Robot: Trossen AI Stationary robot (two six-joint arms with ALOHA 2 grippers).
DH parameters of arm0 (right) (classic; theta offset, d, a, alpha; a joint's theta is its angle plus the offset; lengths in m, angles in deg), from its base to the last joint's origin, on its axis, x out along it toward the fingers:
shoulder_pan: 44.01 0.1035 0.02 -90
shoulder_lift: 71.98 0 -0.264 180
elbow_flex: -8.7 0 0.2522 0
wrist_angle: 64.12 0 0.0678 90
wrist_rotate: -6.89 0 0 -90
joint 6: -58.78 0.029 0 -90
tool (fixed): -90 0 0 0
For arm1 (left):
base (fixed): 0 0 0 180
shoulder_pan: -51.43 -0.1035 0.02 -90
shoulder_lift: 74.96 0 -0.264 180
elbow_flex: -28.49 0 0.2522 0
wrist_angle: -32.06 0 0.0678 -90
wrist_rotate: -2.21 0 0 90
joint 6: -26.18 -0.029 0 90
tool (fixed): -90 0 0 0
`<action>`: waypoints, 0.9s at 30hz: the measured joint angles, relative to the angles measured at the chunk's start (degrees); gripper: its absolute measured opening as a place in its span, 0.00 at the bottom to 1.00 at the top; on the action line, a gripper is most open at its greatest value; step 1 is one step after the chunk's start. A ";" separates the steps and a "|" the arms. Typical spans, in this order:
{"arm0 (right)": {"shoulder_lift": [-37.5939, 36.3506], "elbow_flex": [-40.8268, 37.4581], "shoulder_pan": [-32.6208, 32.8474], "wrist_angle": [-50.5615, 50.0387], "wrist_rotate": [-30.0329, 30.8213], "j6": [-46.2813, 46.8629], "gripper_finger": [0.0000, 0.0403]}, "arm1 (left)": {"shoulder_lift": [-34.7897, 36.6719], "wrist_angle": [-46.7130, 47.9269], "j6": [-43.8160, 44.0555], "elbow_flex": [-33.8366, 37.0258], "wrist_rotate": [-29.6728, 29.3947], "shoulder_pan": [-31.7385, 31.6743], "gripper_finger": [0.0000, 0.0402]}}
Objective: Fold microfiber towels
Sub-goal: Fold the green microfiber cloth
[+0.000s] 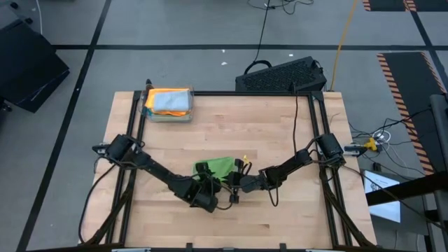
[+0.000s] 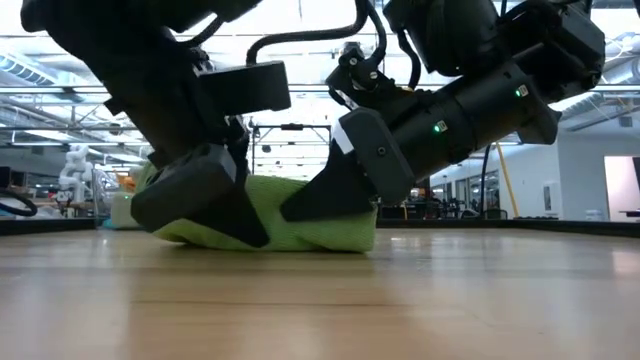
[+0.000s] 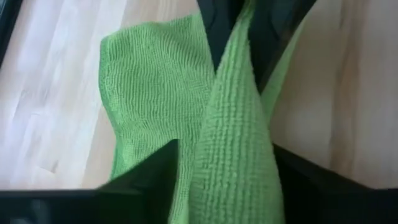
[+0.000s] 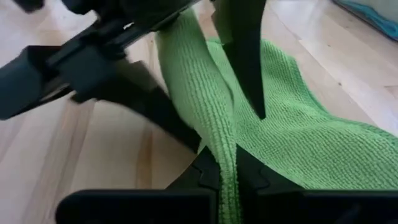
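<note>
A bright green microfiber towel (image 1: 213, 166) lies partly folded on the wooden table, in the middle toward the near edge. A raised ridge of it (image 3: 233, 124) runs between both grippers. My right gripper (image 4: 227, 171) comes in from the table's right and is shut on one end of that ridge. My left gripper (image 3: 224, 149) comes in from the left and stands open. Its two fingers are on either side of the ridge, close against the cloth. In the low view the left gripper (image 2: 220, 215) and the right gripper (image 2: 330, 200) both sit low over the towel (image 2: 300, 225). My left gripper straddles the raised ridge (image 3: 236, 168) with a finger (image 3: 155, 174) along each side; whether the fingers touch the cloth I cannot tell. My right gripper pinches the ridge's end (image 4: 225, 146) between its two fingers, slanting down from the table's right. One layer or several, I cannot tell. The ridge stands up narrow and taut, and the rest of the towel (image 4: 311, 149) lies on the table.
A stack of folded towels (image 1: 168, 102), orange below and pale blue on top, sits at the table's far left corner. A black keyboard-like object (image 1: 283, 75) lies beyond the far edge. Bare wood (image 1: 280, 129) shows at the far right and along the near edge.
</note>
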 joint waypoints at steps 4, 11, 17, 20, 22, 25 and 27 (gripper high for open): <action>-0.48 -0.02 0.00 0.27 -0.91 -0.78 0.01 | 0.00 3.04 -1.99 -0.02 0.46 -0.84 0.24; -6.63 -0.04 -0.01 -5.79 2.23 -4.69 0.12 | 2.59 9.14 -6.16 -0.02 0.70 -2.35 0.04; -15.31 -0.43 -0.02 -21.12 5.02 -7.49 0.25 | 9.21 16.24 -11.73 -0.02 3.75 -6.81 0.02; -18.78 -2.31 -0.07 -21.57 5.07 -7.96 0.28 | 13.07 18.39 -17.38 0.02 4.07 -9.85 0.03; -20.75 -4.54 -0.07 -20.12 5.09 -8.51 0.29 | 16.14 18.08 -22.79 0.00 4.07 -12.12 0.02; -23.60 -8.47 -0.08 -15.52 5.06 -8.87 0.30 | 20.22 16.64 -32.25 0.00 3.99 -16.34 0.02; -24.40 -10.71 -0.09 -10.50 5.05 -8.82 0.30 | 23.05 16.21 -38.47 0.00 2.52 -19.15 0.03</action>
